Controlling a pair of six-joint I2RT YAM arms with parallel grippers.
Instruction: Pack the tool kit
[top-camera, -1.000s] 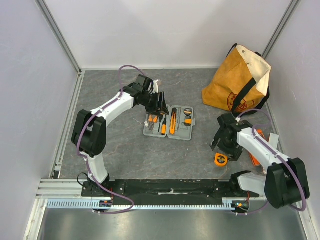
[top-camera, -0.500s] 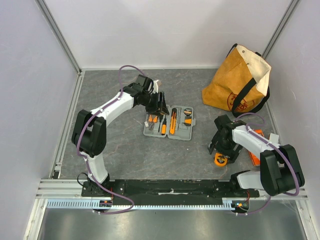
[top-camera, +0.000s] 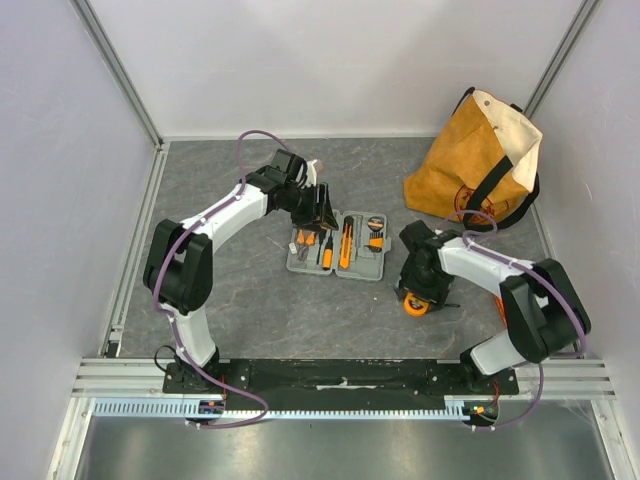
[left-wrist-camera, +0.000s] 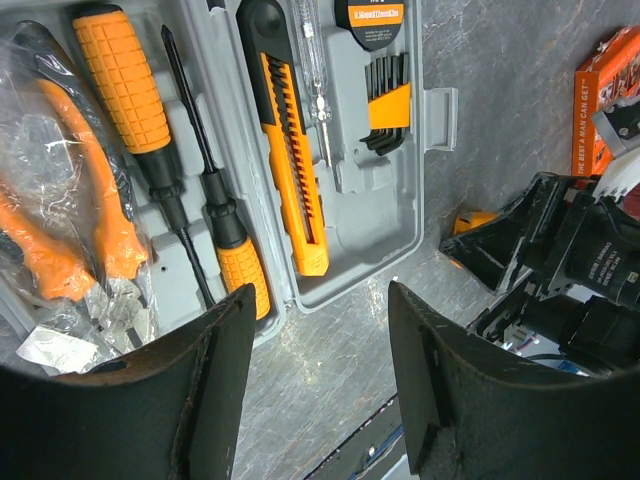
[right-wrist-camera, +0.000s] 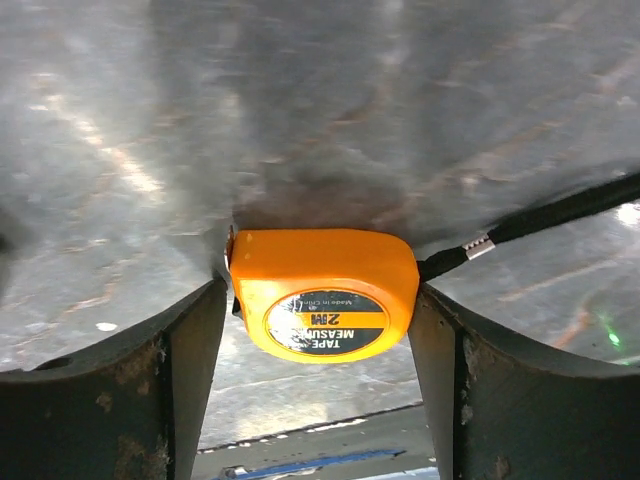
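The right jaws clasp the tape measure (right-wrist-camera: 322, 300) by its sides, down at the table (top-camera: 260, 300), with the open case (top-camera: 340, 272) near on its left. The left jaws hang wide and empty over the case.

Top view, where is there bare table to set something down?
Free: the strip between the tool kit and the mounting rail, and the patch between kit, rear wall and bag. Crowded: right of the kit, around the right gripper and tape measure.
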